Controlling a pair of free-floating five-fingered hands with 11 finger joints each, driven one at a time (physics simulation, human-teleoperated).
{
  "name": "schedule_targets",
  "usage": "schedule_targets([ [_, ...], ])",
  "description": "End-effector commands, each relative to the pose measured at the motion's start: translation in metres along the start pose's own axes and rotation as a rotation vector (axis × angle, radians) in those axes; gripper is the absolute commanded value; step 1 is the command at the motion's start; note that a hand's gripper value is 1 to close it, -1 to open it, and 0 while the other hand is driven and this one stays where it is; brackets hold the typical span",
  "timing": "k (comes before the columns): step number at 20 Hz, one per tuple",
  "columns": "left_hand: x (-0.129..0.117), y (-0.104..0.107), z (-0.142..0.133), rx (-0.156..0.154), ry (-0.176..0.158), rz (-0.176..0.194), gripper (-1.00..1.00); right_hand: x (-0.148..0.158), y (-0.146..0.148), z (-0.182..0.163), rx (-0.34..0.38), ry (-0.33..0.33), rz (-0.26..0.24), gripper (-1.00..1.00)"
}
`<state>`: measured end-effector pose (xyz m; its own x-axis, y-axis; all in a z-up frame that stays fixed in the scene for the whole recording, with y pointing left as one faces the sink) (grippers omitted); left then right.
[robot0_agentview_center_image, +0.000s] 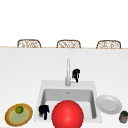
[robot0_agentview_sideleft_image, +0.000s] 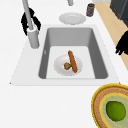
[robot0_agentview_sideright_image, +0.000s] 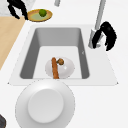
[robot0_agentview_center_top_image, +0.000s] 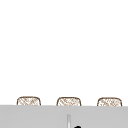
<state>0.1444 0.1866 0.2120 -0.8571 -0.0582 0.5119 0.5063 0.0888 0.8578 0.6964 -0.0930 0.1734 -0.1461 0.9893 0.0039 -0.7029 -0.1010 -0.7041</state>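
Hanging just right of the faucet (robot0_agentview_center_image: 67, 72) at the centre of the front view, the right hand (robot0_agentview_center_image: 76, 74) has its fingers curled downward; in the right side view it (robot0_agentview_sideright_image: 107, 35) sits at the upper right, close beside the faucet's base, though whether it touches or grips anything there cannot be told. The left hand (robot0_agentview_center_image: 44, 111) floats at the lower left of the front view, over the sink's (robot0_agentview_center_image: 40, 100) front left corner, fingers drooping loosely and holding nothing. In the left side view this hand (robot0_agentview_sideleft_image: 123, 44) shows at the right edge, above the table.

A bowl (robot0_agentview_sideleft_image: 59, 68) lies in the basin, at the centre of the left side view, with a sausage (robot0_agentview_sideleft_image: 72, 61) across it and a small brown lump (robot0_agentview_sideleft_image: 67, 66) touching the sausage. A yellow-rimmed plate (robot0_agentview_center_image: 10, 117) with a lime (robot0_agentview_center_image: 19, 109) on it stands at the lower left of the front view, near the left hand. A white plate (robot0_agentview_center_image: 109, 104) rests on the table just right of the sink, with a dark jar (robot0_agentview_center_image: 123, 116) beside it at the lower right. A red ball (robot0_agentview_center_image: 67, 114) fills the bottom centre of the front view. Three woven chair backs (robot0_agentview_center_image: 68, 44) line the table's far edge.
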Motion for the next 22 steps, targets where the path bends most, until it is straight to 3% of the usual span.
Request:
schedule_targets([
  [1, 0.000, 0.000, 0.000, 0.000, 0.000, 0.000, 0.00, -0.023, 0.020, -0.012, -0.010, -0.025, 0.027, 1.00],
  [5, 0.000, 0.000, 0.000, 0.000, 0.000, 0.000, 0.00, -0.024, 0.021, -0.006, 0.048, -0.121, 0.094, 1.00],
  [15, 0.000, 0.000, 0.000, 0.000, 0.000, 0.000, 0.00, -0.028, 0.023, -0.011, 0.065, -0.182, 0.051, 1.00],
  [22, 0.000, 0.000, 0.000, 0.000, 0.000, 0.000, 0.00, -0.025, 0.028, -0.021, 0.101, -0.167, 0.045, 1.00],
])
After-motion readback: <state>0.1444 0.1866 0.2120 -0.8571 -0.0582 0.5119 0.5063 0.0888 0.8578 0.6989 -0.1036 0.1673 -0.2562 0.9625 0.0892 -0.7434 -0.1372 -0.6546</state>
